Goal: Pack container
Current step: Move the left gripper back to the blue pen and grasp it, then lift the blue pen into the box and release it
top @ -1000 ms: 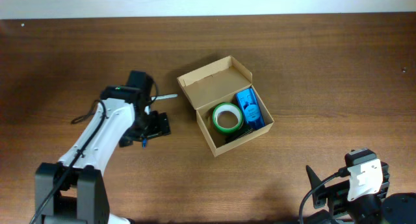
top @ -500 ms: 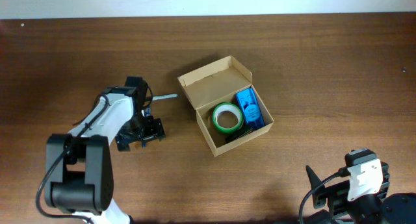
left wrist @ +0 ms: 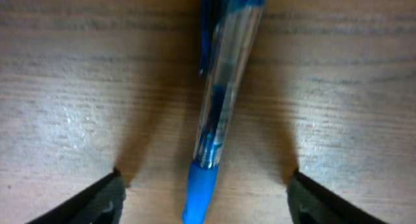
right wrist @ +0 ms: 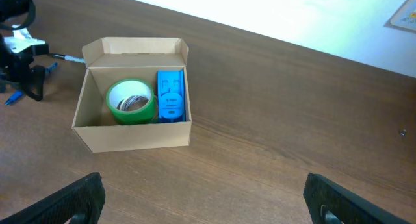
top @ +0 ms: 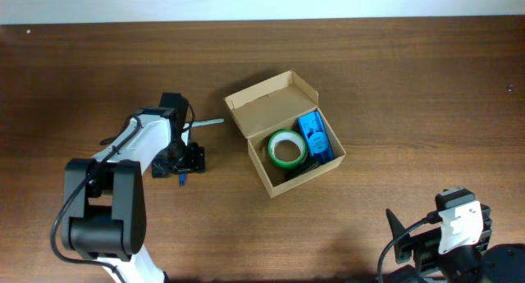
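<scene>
On the table [top: 410, 86], just left of the container [top: 267, 109], we find the left gripper [top: 182, 162] low over a blue pen [left wrist: 218, 100]. Its jaws stand apart, with the pen lying between them and clear of both. We judge the step in hand to be the pick-up of this pen. To do it well, the jaws should close squarely across the clear barrel, not the slim blue end, since a round body may roll or swivel. The container sits mid-table, lid open. The right gripper [right wrist: 205, 208] waits near the table's front edge, spread wide and empty.

Count:
- 1 container
- 1 green tape roll [top: 287, 148] inside it
- 1 blue case [top: 315, 136] beside the roll
- 1 pen
- 1 thin grey item [top: 210, 121] that we cannot identify
</scene>
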Motion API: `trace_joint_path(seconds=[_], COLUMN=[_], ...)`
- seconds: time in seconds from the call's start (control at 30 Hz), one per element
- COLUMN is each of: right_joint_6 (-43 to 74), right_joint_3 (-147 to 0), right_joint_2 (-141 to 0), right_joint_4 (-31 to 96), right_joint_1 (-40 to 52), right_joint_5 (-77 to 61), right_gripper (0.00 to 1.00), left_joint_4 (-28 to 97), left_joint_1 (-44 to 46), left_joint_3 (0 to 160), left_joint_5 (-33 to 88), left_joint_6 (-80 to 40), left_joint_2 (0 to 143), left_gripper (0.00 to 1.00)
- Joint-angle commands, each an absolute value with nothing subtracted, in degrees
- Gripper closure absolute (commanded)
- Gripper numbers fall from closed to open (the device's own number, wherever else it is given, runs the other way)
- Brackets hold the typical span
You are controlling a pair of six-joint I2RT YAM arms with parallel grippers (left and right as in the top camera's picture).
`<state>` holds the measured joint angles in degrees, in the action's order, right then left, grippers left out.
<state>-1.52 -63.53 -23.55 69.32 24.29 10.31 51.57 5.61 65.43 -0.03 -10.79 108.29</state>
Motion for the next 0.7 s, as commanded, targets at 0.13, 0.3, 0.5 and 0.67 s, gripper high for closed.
trace_joint_path(seconds=[0.13,0.3,0.5,0.67], right_joint_6=[-0.99,-0.99,-0.99,-0.99], right_joint_3=[-63.53,-63.53,-63.53,-63.53], right_joint_2=[-23.62,-23.62,-23.62,-23.62], right_joint_4=[69.21,69.23,69.23,69.23], right_joint_1=[23.81,23.81,23.81,23.81], right_joint_5=[11.2,11.2,11.2,11.2], right_gripper=[0.01,0.01,0.01,0.01], left_joint_4=[50.96,50.96,50.92,50.04], left_joint_1=[5.52,5.52,5.52,5.52], left_joint_3=[65.98,65.98,66.02,66.13], left_joint_5=[-1.34,-1.3,-0.8,0.19], left_joint_6=[-9.5,-9.52,-9.8,-10.68], left_joint_2=[109.84,109.84,109.8,107.59], left_gripper=[0.51,0.83,0.98,0.98])
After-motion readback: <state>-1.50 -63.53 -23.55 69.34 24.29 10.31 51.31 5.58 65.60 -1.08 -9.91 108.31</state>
